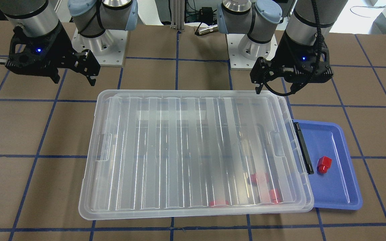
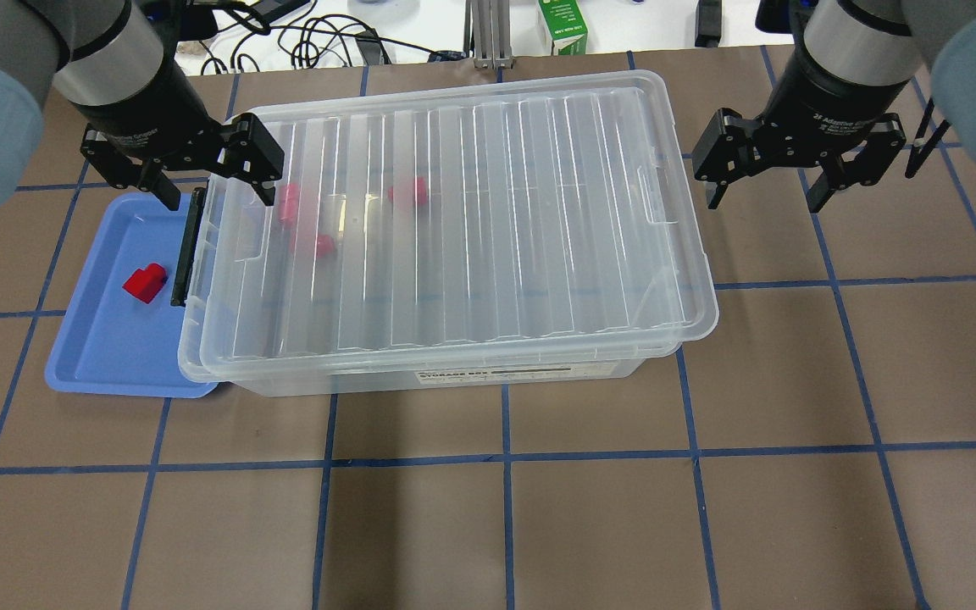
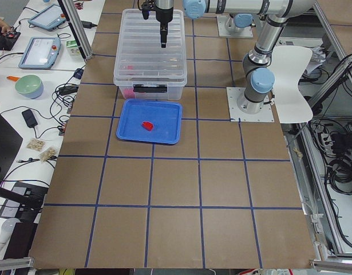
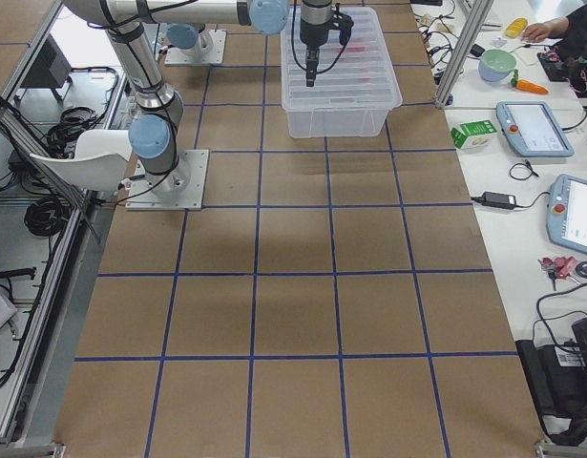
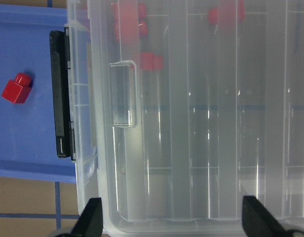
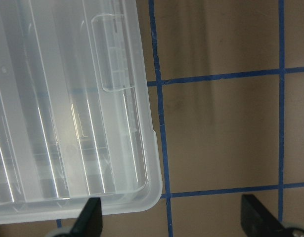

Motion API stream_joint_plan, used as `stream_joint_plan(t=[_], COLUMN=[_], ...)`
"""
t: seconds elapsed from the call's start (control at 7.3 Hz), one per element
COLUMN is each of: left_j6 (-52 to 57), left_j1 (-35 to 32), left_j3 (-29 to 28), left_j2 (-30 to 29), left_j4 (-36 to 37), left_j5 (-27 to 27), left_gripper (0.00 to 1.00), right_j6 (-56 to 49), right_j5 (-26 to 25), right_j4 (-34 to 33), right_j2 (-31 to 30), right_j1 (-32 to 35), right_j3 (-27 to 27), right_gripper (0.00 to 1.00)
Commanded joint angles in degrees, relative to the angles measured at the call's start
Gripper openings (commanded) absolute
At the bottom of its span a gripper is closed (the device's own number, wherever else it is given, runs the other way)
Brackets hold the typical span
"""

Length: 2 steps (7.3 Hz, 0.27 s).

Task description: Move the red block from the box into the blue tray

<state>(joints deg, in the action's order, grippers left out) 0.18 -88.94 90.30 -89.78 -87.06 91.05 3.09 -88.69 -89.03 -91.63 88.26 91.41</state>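
The clear box (image 2: 471,220) stands mid-table with its ribbed lid on and its black latch bar (image 2: 186,250) facing the blue tray (image 2: 107,356). One red block (image 2: 145,282) lies in the tray; it also shows in the left wrist view (image 5: 16,89). Three more red blocks (image 2: 318,246) show blurred through the lid at the box's tray end. My left gripper (image 2: 208,182) hangs open and empty above the latch end of the box. My right gripper (image 2: 766,199) hangs open and empty over the table beside the box's other end.
The tray (image 1: 340,190) is partly tucked under the box's rim. Both arm bases (image 1: 99,50) stand behind the box. A green carton (image 2: 562,25) and cables lie past the table's far edge. Brown table with blue grid lines surrounds the box.
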Motion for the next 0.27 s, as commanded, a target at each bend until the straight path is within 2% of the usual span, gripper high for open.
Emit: stream_joint_plan(t=[0.0, 0.14], left_j6=[0.0, 0.0], left_j1=[0.0, 0.0], left_j3=[-0.3, -0.1], left_j2=[0.3, 0.4], left_j4=[0.0, 0.0], left_j5=[-0.1, -0.2], left_gripper=[1.0, 1.0], right_j6=[0.2, 0.4], right_j5=[-0.3, -0.3], right_j4=[0.0, -0.1], right_j2=[0.0, 0.0], right_j1=[0.1, 0.1], right_j3=[0.0, 0.0], right_gripper=[1.0, 1.0])
